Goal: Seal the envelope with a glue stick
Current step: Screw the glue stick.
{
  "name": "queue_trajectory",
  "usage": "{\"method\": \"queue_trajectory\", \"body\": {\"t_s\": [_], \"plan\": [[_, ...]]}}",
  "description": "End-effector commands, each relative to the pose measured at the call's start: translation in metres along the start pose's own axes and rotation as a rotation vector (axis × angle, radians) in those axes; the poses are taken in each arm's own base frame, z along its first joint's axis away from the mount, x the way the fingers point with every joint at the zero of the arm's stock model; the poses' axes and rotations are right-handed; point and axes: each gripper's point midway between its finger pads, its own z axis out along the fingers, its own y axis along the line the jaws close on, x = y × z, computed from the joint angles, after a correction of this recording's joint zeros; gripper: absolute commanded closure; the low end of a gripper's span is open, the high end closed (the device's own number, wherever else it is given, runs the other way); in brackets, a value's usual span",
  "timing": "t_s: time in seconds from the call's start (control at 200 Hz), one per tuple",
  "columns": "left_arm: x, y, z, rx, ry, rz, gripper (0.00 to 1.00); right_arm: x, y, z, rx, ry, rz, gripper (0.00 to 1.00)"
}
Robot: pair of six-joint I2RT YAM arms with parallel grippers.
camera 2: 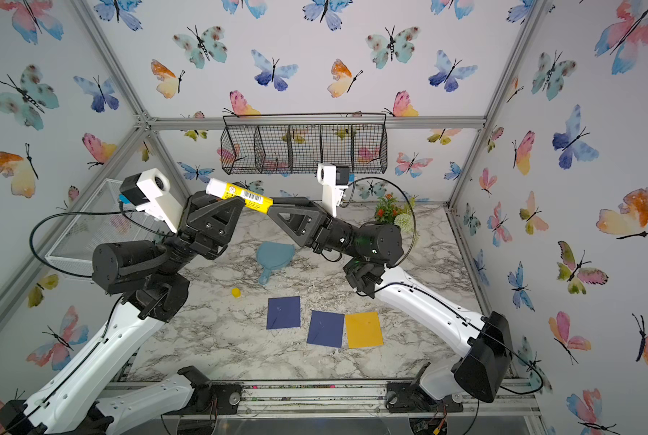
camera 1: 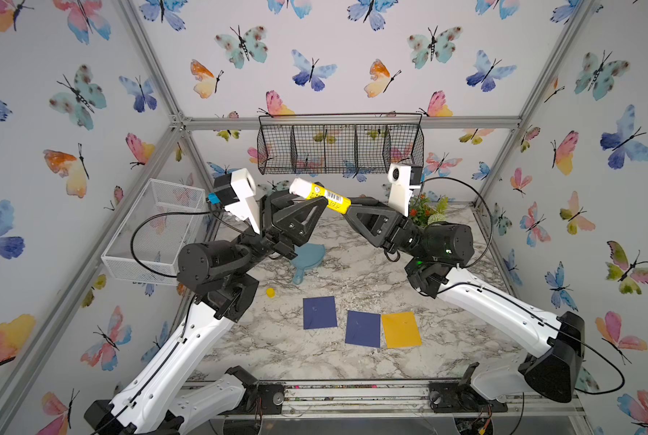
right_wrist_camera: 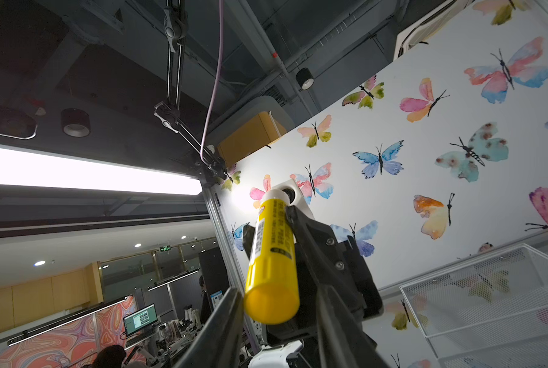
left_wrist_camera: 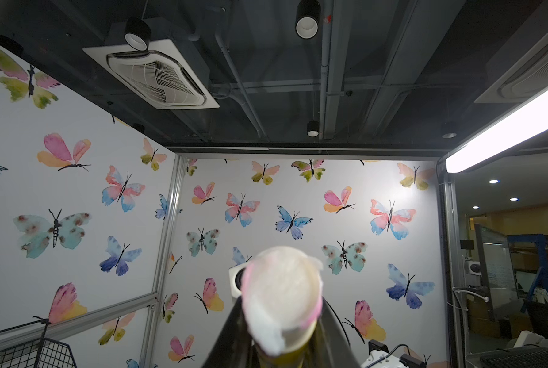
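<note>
The glue stick (camera 1: pixel 320 196), a yellow tube with a barcode label, is held high in the air between both raised arms. My left gripper (camera 1: pixel 316 204) is shut on its middle. Its uncapped white glue end (left_wrist_camera: pixel 282 299) shows at the bottom centre of the left wrist view. My right gripper (right_wrist_camera: pixel 277 307) is open, its fingers straddling the yellow base end (right_wrist_camera: pixel 271 302); a gap shows on one side. Three flat envelopes lie on the marble table in both top views: navy (camera 1: pixel 319 312), navy (camera 1: pixel 363 328) and yellow (camera 1: pixel 401 329). A small yellow cap (camera 1: pixel 270 292) lies left of them.
A blue handled dish (camera 1: pixel 307 260) lies under the raised grippers. A white mesh basket (camera 1: pixel 152 229) stands at the left wall. A black wire basket (camera 1: pixel 339 147) hangs on the back wall, and a small plant (camera 1: pixel 427 211) stands in the back right corner.
</note>
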Motion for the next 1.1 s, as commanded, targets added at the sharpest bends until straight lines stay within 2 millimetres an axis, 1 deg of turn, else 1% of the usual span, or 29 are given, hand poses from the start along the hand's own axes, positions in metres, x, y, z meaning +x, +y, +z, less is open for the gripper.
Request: {"method": "queue_trajectory", "body": {"t_s": [0.0,0.13,0.19,0.245,0.305,0.355,0.44,0.48,0.521,0.596,0.661,0.766,0.926,0.971,1.021,1.056,1.096], "plan": [[-0.018,-0.017,0.002,0.057,-0.035,0.038,1.00,-0.007,0.019,0.005,-0.066,-0.006,-0.015,0.63],[-0.017,-0.017,0.002,0.056,-0.030,0.043,1.00,-0.007,0.016,0.005,-0.057,-0.009,-0.016,0.67],[-0.017,-0.017,0.002,0.052,-0.029,0.044,1.00,-0.007,0.014,0.005,-0.048,-0.005,-0.030,0.72],[-0.017,-0.016,0.002,0.047,-0.027,0.045,1.00,-0.004,0.011,0.005,-0.032,0.006,-0.050,0.74],[-0.016,-0.013,0.002,0.031,-0.025,0.042,1.00,-0.003,0.007,0.005,0.001,0.020,-0.103,0.78],[-0.016,-0.011,0.001,0.019,-0.027,0.040,1.00,-0.003,0.002,0.004,0.043,0.031,-0.196,0.80],[-0.013,-0.005,0.000,-0.006,-0.025,0.019,1.00,-0.007,-0.010,0.002,0.141,0.041,-0.401,0.85],[-0.012,-0.003,0.000,-0.017,-0.022,0.010,1.00,-0.011,-0.014,-0.001,0.186,0.041,-0.539,0.87],[-0.010,0.000,0.000,-0.027,-0.018,0.001,1.00,-0.014,-0.013,-0.003,0.202,0.041,-0.691,0.89],[-0.009,0.002,-0.001,-0.039,-0.020,-0.012,1.00,-0.015,-0.007,-0.005,0.187,0.060,-0.991,0.89],[-0.008,0.004,-0.001,-0.049,-0.022,-0.024,1.00,-0.008,-0.003,-0.006,0.141,0.098,-1.249,0.89],[-0.006,0.008,-0.002,-0.062,-0.022,-0.044,1.00,0.003,-0.006,-0.006,0.083,0.161,-1.601,0.92],[-0.003,0.012,-0.001,-0.072,-0.019,-0.070,1.00,0.029,-0.010,-0.016,-0.063,0.188,-2.135,0.98],[-0.002,0.013,-0.001,-0.073,-0.018,-0.075,1.00,0.032,-0.011,-0.019,-0.080,0.162,-2.246,0.99],[-0.001,0.014,0.000,-0.074,-0.016,-0.078,1.00,0.029,-0.008,-0.019,-0.065,0.115,-2.318,0.99],[-0.001,0.014,0.000,-0.075,-0.015,-0.080,1.00,0.025,-0.006,-0.019,-0.042,0.091,-2.323,0.96],[-0.001,0.014,0.000,-0.075,-0.016,-0.080,1.00,0.019,-0.002,-0.018,-0.016,0.072,-2.282,0.90]]}}
